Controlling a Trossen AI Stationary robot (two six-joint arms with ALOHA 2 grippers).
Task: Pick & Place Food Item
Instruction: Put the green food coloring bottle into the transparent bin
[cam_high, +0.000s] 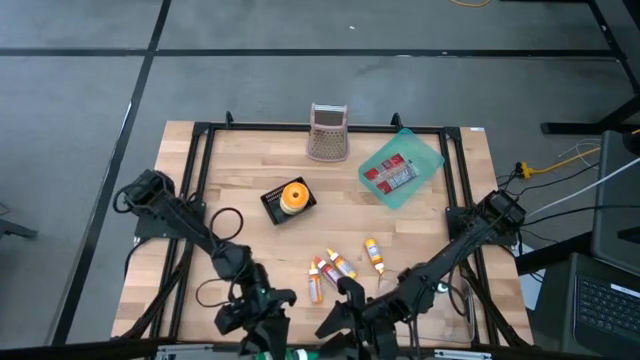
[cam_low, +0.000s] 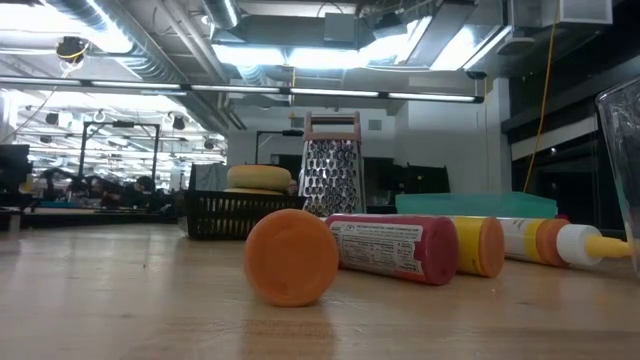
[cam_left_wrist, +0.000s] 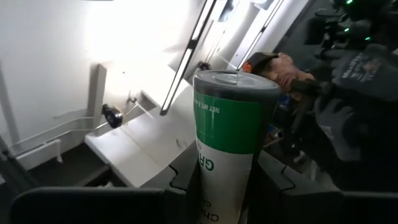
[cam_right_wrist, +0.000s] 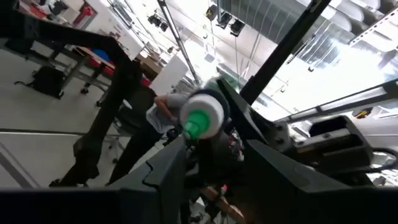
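Observation:
In the left wrist view a green and white can with a grey end stands between the fingers of my left gripper, which is shut on it. My right gripper is part open and empty, near the green cap of the same can. Both grippers, left and right, hover at the table's near edge, tipped upward. Several sauce bottles lie on their sides on the wood just beyond them. My left gripper pinches the can's lower white part between its two fingers, which slant upward along the can. The can's grey end sticks out past the fingertips, clear of the table. My right gripper has nothing between its two fingers. The cap end faces the wrist camera, and the open fingers stand short of it. The can is lifted clear of the table.
A black basket holding an orange and yellow item sits mid-table. A grater stands at the far edge. A teal tray with a red packet lies at the far right. A black frame borders the table.

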